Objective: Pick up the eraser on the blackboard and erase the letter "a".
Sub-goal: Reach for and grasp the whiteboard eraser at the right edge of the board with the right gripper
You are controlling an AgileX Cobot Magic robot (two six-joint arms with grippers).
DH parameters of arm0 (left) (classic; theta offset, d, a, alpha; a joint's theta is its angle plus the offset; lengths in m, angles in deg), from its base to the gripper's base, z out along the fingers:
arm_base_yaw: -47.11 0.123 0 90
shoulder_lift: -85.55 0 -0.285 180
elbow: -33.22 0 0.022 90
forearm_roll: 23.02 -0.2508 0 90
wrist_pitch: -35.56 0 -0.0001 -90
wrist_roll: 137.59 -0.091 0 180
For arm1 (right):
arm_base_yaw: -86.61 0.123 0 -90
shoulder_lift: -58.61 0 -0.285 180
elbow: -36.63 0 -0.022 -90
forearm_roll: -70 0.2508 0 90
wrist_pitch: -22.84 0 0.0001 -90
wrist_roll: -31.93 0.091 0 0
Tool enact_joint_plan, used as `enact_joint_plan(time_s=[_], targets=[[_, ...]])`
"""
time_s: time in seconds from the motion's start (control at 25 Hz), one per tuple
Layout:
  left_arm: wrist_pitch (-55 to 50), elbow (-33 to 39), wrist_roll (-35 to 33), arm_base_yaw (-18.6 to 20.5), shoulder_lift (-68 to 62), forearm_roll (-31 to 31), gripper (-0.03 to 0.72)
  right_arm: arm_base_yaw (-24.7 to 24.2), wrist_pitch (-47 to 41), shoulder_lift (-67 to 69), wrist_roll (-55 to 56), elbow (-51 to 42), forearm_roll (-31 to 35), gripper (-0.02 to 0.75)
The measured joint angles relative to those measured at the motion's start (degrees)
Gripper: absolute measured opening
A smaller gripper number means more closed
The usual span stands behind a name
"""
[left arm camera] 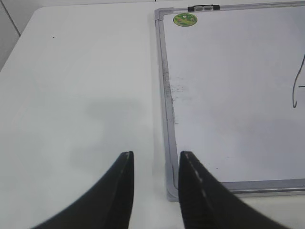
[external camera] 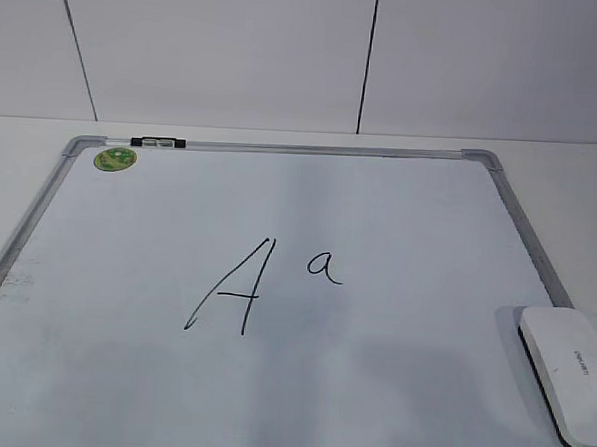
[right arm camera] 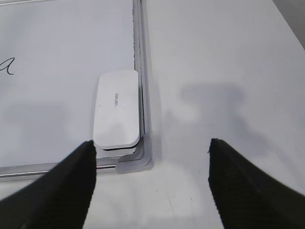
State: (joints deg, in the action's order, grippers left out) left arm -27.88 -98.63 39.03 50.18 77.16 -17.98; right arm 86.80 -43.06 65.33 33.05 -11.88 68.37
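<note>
The blackboard (external camera: 409,209) is a white board with a grey frame, lying flat on the table. The small letter "a" (external camera: 325,268) stands right of a large capital "A" (external camera: 233,286). The eraser (external camera: 566,375), white with a black base, lies on the board's near right corner; it also shows in the right wrist view (right arm camera: 117,108). My right gripper (right arm camera: 151,150) is open wide and empty, hanging above the table just near of that corner. My left gripper (left arm camera: 156,162) is open and empty above the board's near left corner (left arm camera: 172,193). Neither gripper shows in the exterior view.
A round green sticker (external camera: 115,158) and a small black marker clip (external camera: 158,142) sit at the board's far left. A white wall stands behind the table. White tabletop lies left (left arm camera: 81,86) and right (right arm camera: 224,62) of the board.
</note>
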Motion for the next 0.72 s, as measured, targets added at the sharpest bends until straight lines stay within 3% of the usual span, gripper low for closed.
enact_joint_plan(time_s=[0.72], targets=[[0.0,0.0,0.0,0.0,0.0,0.0,0.245,0.0,0.1,0.0,0.0,0.0,0.9,0.557]])
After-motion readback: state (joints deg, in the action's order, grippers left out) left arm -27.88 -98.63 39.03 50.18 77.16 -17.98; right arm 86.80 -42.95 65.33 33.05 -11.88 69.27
